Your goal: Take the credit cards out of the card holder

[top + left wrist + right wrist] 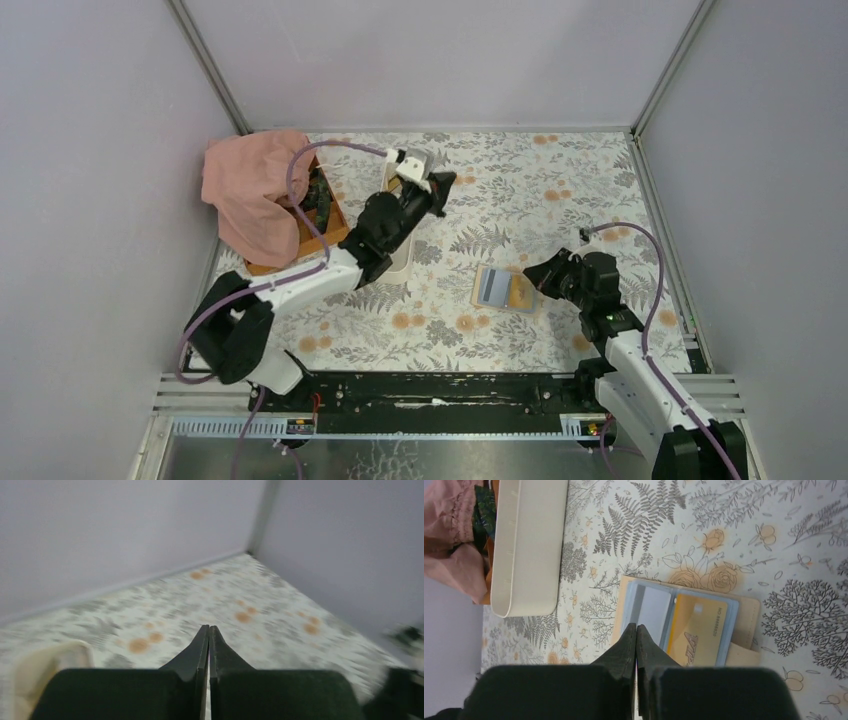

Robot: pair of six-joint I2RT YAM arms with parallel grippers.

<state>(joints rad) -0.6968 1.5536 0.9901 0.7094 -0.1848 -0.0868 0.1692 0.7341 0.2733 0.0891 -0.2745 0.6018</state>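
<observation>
The card holder (pixel 505 289) lies open on the floral table, light blue inside with a tan cover; it also shows in the right wrist view (pixel 749 615). A pale grey card with a dark stripe (pixel 651 607) sits in its left pocket and a yellow card (pixel 696 630) in its right pocket. My right gripper (pixel 636 626) is shut and empty, with its tips over the holder's edge at the grey card; in the top view it (pixel 530 272) is at the holder's right side. My left gripper (pixel 447 183) is shut and empty, raised over the far end of the white tray; its wrist view (pixel 209 627) is blurred.
A long white oval tray (pixel 400 262) lies under the left arm and also shows in the right wrist view (pixel 526 545). A brown wooden box (pixel 330 228) with a pink cloth (pixel 250 190) over it stands at the back left. Grey walls enclose the table.
</observation>
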